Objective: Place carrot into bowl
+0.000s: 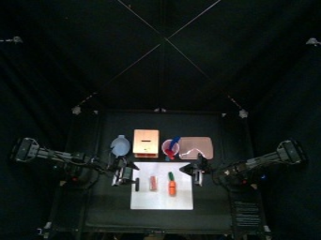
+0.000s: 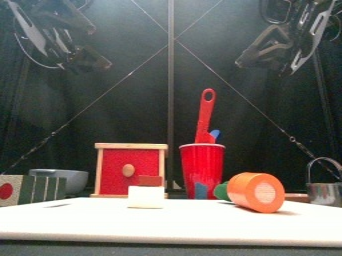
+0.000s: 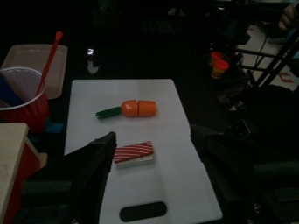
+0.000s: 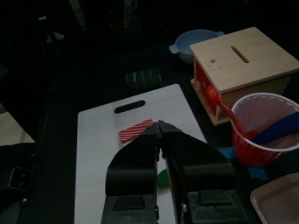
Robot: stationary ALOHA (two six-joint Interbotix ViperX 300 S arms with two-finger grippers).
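The small orange carrot (image 1: 171, 180) with a green tip lies on the white cutting board (image 1: 163, 193). It also shows in the left wrist view (image 3: 138, 108) and, large, in the front view (image 2: 254, 190). The pale blue-grey bowl (image 1: 120, 145) stands off the board at the back left, and shows in the right wrist view (image 4: 193, 41). My left gripper (image 3: 158, 162) is open and empty, hovering at the board's left edge. My right gripper (image 4: 162, 131) has its jaws together above the board's right side, holding nothing; a green bit shows below them.
A reddish-pink stick (image 1: 153, 182) lies on the board beside the carrot. Behind the board stand a wooden box (image 1: 146, 142), a red cup (image 1: 171, 146) with a red spatula (image 2: 205, 112), and a pink tray (image 1: 201, 147). A metal mug (image 2: 325, 185) stands at the right.
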